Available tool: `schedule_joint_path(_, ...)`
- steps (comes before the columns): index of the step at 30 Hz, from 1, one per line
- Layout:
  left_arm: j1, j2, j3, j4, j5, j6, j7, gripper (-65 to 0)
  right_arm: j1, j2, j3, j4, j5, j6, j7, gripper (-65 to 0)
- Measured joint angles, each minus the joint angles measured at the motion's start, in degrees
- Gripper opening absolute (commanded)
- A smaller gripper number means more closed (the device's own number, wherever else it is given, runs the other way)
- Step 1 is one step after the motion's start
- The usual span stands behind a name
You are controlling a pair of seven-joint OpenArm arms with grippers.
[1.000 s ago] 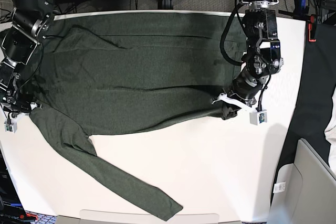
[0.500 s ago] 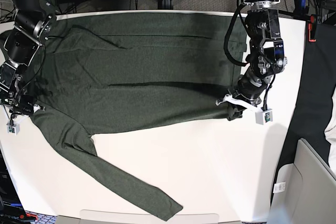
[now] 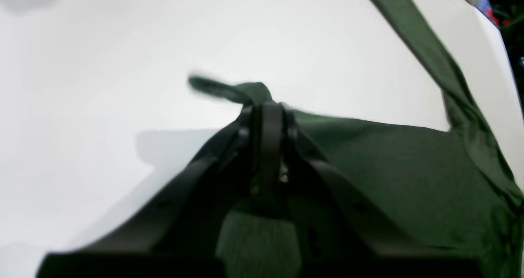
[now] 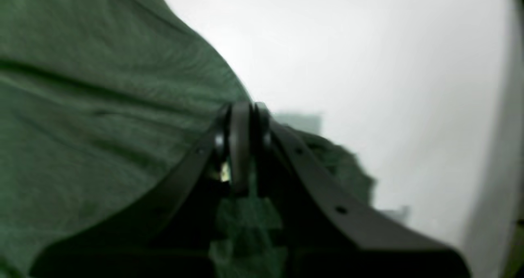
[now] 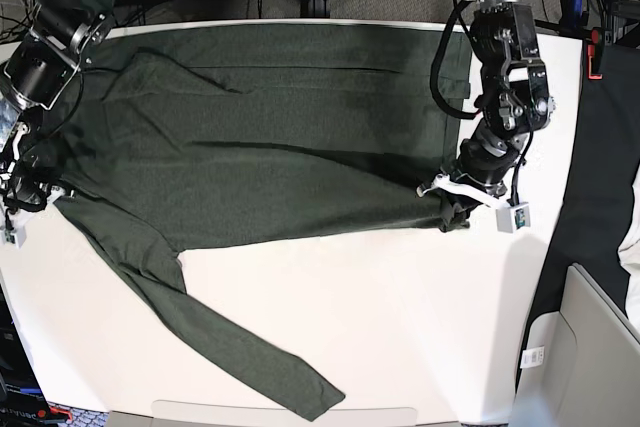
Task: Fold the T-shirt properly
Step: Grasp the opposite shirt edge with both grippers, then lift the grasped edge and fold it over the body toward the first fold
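The dark olive shirt (image 5: 260, 147) lies spread wide across the white table (image 5: 400, 327), and one long sleeve (image 5: 230, 347) runs down toward the front edge. My left gripper (image 5: 452, 209) is shut on the shirt's lower right corner. In the left wrist view its fingers (image 3: 266, 110) pinch bunched fabric (image 3: 409, 167), with a small tuft poking out past the tips. At the table's left edge my right gripper (image 5: 28, 199) is shut on the shirt's edge near the sleeve's root. The right wrist view shows cloth (image 4: 102, 106) caught between its closed tips (image 4: 241, 114).
A black cloth (image 5: 600, 147) hangs off the table's right side, with a grey bin (image 5: 590, 347) below it. A red clamp (image 5: 595, 52) sits at the far right edge. Cables and stands crowd the space behind the table's back edge.
My right gripper has closed on the shirt's edge and shifted slightly up. My left gripper has pulled its corner a little to the right, drawing the shirt's lower edge straighter.
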Motion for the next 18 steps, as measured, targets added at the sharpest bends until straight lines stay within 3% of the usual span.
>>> schedule_joint_path(5,2.1,-0.02,-0.02,3.54,-0.04,0.0,0.35,-64.4,-3.91,0.11,0.09,7.56,9.4,0.07,-6.86,-64.5)
schedule_joint_path(10,5.16,-0.15,-0.04,5.84,0.22,0.02,0.04,-64.4,-5.99,1.46,-0.13,11.89,15.56,0.39,-8.28,-64.5)
schedule_joint_path(14,6.47,-0.15,-0.07,5.9,0.2,0.02,-0.02,-64.4,-6.62,3.26,0.2,12.02,14.95,-0.11,-7.8,-64.4)
schedule_joint_path(18,6.43,-0.24,-0.07,5.9,0.17,0.02,-0.48,-64.4,-5.49,2.45,-0.39,11.76,9.97,-0.04,-2.27,-59.6)
